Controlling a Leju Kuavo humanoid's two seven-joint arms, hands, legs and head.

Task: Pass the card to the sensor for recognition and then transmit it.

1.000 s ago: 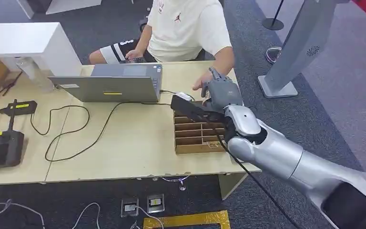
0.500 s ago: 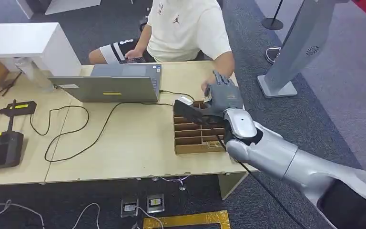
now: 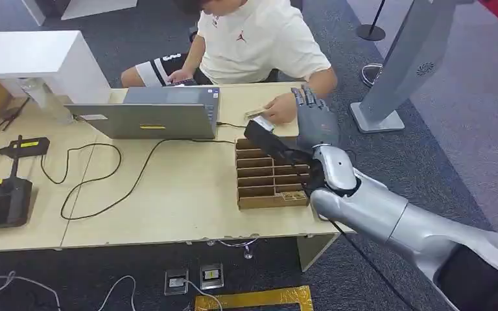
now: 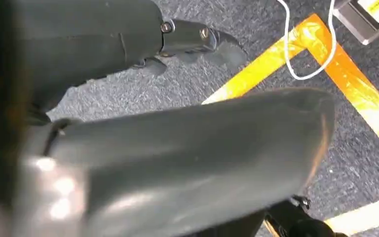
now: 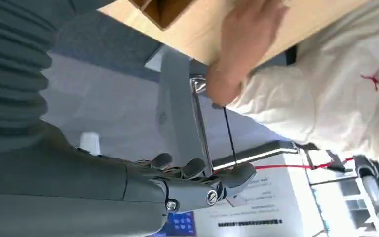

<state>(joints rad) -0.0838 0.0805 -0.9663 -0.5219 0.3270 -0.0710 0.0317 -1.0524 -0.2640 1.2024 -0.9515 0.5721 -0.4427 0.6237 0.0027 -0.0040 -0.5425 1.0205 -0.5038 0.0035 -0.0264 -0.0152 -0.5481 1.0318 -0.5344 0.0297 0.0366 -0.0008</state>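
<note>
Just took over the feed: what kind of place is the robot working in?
Probably an office or lab test area: a wooden desk with a laptop and loose cables, grey carpet marked with yellow tape, and a seated person.

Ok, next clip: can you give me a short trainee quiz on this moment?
1. True or false: the laptop on the table lies closed.
2. The right hand is nearest to: A) the person's hand; B) the laptop; C) the black device at the table's left edge.
3. What colour is the floor tape seen past the left hand?

Key: 1 false, its lid is up; 2 A; 3 yellow.
</note>
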